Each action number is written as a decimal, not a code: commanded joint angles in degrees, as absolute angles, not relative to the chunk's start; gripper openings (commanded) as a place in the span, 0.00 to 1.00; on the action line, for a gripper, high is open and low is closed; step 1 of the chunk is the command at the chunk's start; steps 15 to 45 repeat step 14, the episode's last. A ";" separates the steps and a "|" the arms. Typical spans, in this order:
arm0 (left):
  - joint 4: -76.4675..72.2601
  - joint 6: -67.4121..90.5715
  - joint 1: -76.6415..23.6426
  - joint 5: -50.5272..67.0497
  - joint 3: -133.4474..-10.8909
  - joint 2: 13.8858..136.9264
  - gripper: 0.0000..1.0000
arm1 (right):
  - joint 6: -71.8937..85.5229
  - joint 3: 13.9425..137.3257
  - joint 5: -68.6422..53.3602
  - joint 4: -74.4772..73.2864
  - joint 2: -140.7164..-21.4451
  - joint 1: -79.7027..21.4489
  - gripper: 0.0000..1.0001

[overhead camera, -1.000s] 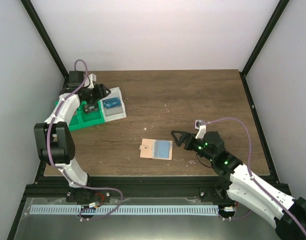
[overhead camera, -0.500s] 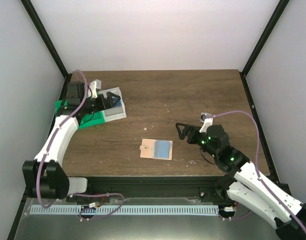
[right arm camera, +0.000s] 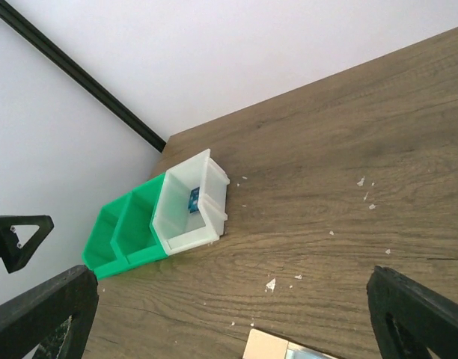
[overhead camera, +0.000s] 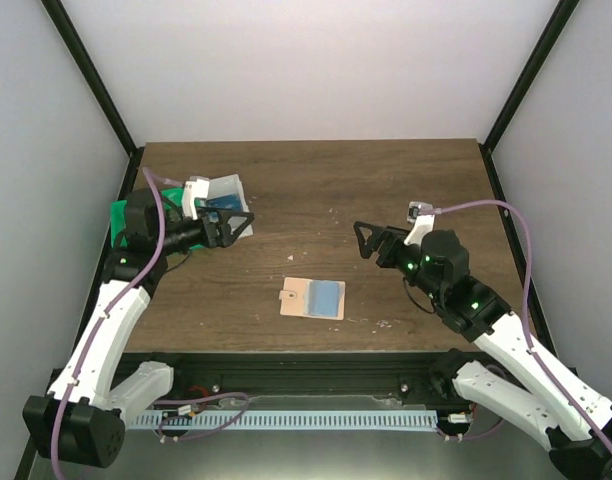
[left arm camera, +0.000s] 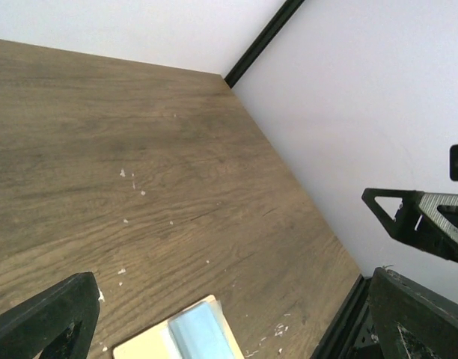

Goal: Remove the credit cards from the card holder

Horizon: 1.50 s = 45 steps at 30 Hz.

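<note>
The tan card holder (overhead camera: 304,297) with its blue panel (overhead camera: 327,297) lies flat near the table's front middle. It shows at the bottom edge of the left wrist view (left arm camera: 150,345), and one corner shows in the right wrist view (right arm camera: 268,348). A small bluish card (right arm camera: 193,200) lies in the white bin (right arm camera: 185,213). No card shows outside the bins. My left gripper (overhead camera: 241,225) is open and empty, raised to the holder's far left. My right gripper (overhead camera: 364,240) is open and empty, raised to its far right. Each gripper's fingers (left arm camera: 46,318) (right arm camera: 416,310) stand wide apart.
The white bin (overhead camera: 224,190) and the green bin (overhead camera: 121,213) stand at the far left, partly hidden by my left arm. The green bin (right arm camera: 120,228) has two compartments. White specks dot the wood. Black frame posts and white walls enclose the table.
My left gripper rose from the bins and shifted right. My right gripper rose and drew back from the holder. The holder has not moved.
</note>
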State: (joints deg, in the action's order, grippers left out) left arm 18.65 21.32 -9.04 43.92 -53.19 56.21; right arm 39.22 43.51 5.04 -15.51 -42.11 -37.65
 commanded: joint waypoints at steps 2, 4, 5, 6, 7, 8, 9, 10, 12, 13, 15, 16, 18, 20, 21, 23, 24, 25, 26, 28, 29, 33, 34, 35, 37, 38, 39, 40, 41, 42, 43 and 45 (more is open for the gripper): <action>15.83 21.97 -9.09 44.11 -49.48 52.93 1.00 | 39.05 43.91 5.75 -16.62 -42.19 -37.80 1.00; 15.49 22.32 -9.10 44.40 -49.08 52.74 1.00 | 39.93 42.79 5.40 -16.16 -42.11 -37.84 1.00; 15.39 22.52 -9.14 44.53 -48.98 52.74 1.00 | 40.29 42.34 5.36 -15.95 -41.98 -37.82 1.00; 15.38 22.61 -9.07 44.56 -48.91 52.73 1.00 | 40.61 41.96 5.35 -15.77 -41.86 -37.82 1.00; 15.27 22.70 -9.13 44.56 -48.76 52.61 1.00 | 40.73 41.61 5.36 -15.68 -41.67 -37.80 1.00; 14.83 22.93 -9.14 44.40 -48.39 52.36 1.00 | 40.70 41.39 5.36 -15.51 -41.59 -37.79 1.00; 14.52 23.14 -9.12 44.20 -47.96 52.19 1.00 | 40.65 40.92 5.43 -15.30 -41.31 -37.79 1.00; 14.05 23.38 -9.14 44.13 -47.51 52.00 1.00 | 40.69 40.52 5.49 -15.04 -41.17 -37.79 1.00; 12.84 24.15 -9.10 44.25 -46.54 51.56 1.00 | 40.69 39.89 5.70 -14.82 -40.74 -37.79 1.00; 12.42 24.50 -9.14 44.29 -46.19 51.51 1.00 | 40.75 39.75 5.71 -14.77 -40.63 -37.84 1.00; 12.13 24.78 -9.13 44.35 -45.95 51.38 1.00 | 40.84 39.59 5.64 -14.77 -40.61 -37.82 1.00; 12.13 24.78 -9.13 44.35 -45.95 51.38 1.00 | 40.84 39.59 5.64 -14.77 -40.61 -37.82 1.00; 12.13 24.78 -9.13 44.35 -45.95 51.38 1.00 | 40.84 39.59 5.64 -14.77 -40.61 -37.82 1.00; 12.13 24.78 -9.13 44.35 -45.95 51.38 1.00 | 40.84 39.59 5.64 -14.77 -40.61 -37.82 1.00; 12.13 24.78 -9.13 44.35 -45.95 51.38 1.00 | 40.84 39.59 5.64 -14.77 -40.61 -37.82 1.00; 12.13 24.78 -9.13 44.35 -45.95 51.38 1.00 | 40.84 39.59 5.64 -14.77 -40.61 -37.82 1.00; 12.13 24.78 -9.13 44.35 -45.95 51.38 1.00 | 40.84 39.59 5.64 -14.77 -40.61 -37.82 1.00; 12.13 24.78 -9.13 44.35 -45.95 51.38 1.00 | 40.84 39.59 5.64 -14.77 -40.61 -37.82 1.00; 12.13 24.78 -9.13 44.35 -45.95 51.38 1.00 | 40.84 39.59 5.64 -14.77 -40.61 -37.82 1.00; 12.13 24.78 -9.13 44.35 -45.95 51.38 1.00 | 40.84 39.59 5.64 -14.77 -40.61 -37.82 1.00; 12.13 24.78 -9.13 44.35 -45.95 51.38 1.00 | 40.84 39.59 5.64 -14.77 -40.61 -37.82 1.00; 12.13 24.78 -9.13 44.35 -45.95 51.38 1.00 | 40.84 39.59 5.64 -14.77 -40.61 -37.82 1.00; 12.13 24.78 -9.13 44.35 -45.95 51.38 1.00 | 40.84 39.59 5.64 -14.77 -40.61 -37.82 1.00; 12.13 24.78 -9.13 44.35 -45.95 51.38 1.00 | 40.84 39.59 5.64 -14.77 -40.61 -37.82 1.00; 12.13 24.78 -9.13 44.35 -45.95 51.38 1.00 | 40.84 39.59 5.64 -14.77 -40.61 -37.82 1.00; 12.13 24.78 -9.13 44.35 -45.95 51.38 1.00 | 40.84 39.59 5.64 -14.77 -40.61 -37.82 1.00; 12.13 24.78 -9.13 44.35 -45.95 51.38 1.00 | 40.84 39.59 5.64 -14.77 -40.61 -37.82 1.00; 12.13 24.78 -9.13 44.35 -45.95 51.38 1.00 | 40.84 39.59 5.64 -14.77 -40.61 -37.82 1.00; 12.13 24.78 -9.13 44.35 -45.95 51.38 1.00 | 40.84 39.59 5.64 -14.77 -40.61 -37.82 1.00; 12.13 24.78 -9.13 44.35 -45.95 51.38 1.00 | 40.84 39.59 5.64 -14.77 -40.61 -37.82 1.00; 12.13 24.78 -9.13 44.35 -45.95 51.38 1.00 | 40.84 39.59 5.64 -14.77 -40.61 -37.82 1.00; 12.13 24.78 -9.13 44.35 -45.95 51.38 1.00 | 40.84 39.59 5.64 -14.77 -40.61 -37.82 1.00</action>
